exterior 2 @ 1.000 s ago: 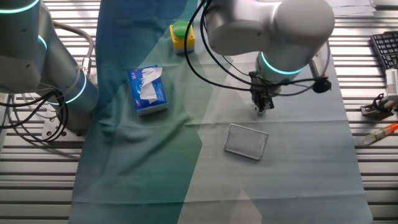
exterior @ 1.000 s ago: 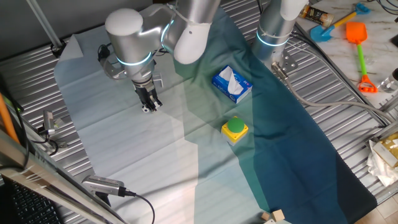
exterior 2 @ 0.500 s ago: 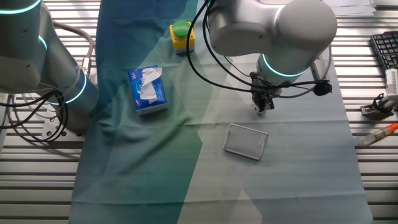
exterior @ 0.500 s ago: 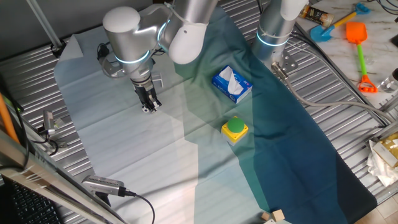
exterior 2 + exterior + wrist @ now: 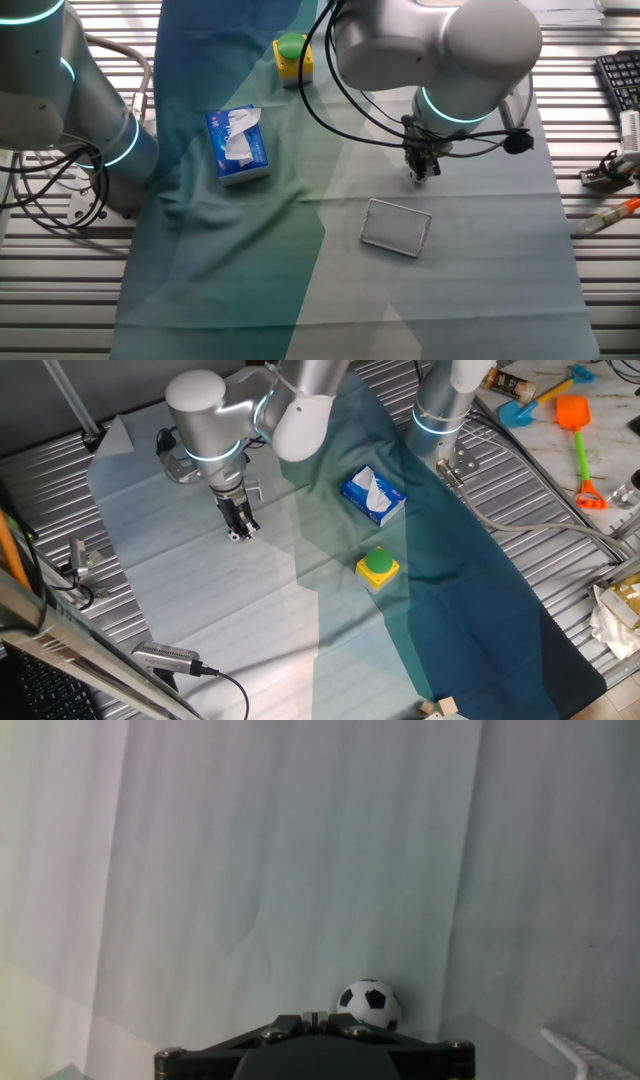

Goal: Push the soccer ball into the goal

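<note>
The gripper [image 5: 240,531] points straight down at the pale cloth [image 5: 180,590], its dark fingers drawn together at the tips with no gap showing and nothing held between them. In the hand view the ball [image 5: 368,1005] sits on the cloth right against the black gripper body [image 5: 312,1055], at about 1 o'clock from it, white with black patches. In one fixed view a speck of white and black shows at the fingertips; the ball itself is too small there to make out clearly. In the other fixed view the gripper [image 5: 422,172] hangs just at 12 o'clock of the goal [image 5: 396,227], a thin pale frame lying flat on the cloth, near but apart from the fingertips. A white corner of the goal [image 5: 578,1054] enters the hand view at 4 o'clock of the ball.

Across the table, the tissue box [image 5: 372,495] lies on the darker teal cloth [image 5: 470,580], with the green button [image 5: 378,564] on its yellow base at 6 o'clock of it in one fixed view. A second arm [image 5: 447,395] stands at the table's far edge. Toy spades [image 5: 574,420] lie on the side counter.
</note>
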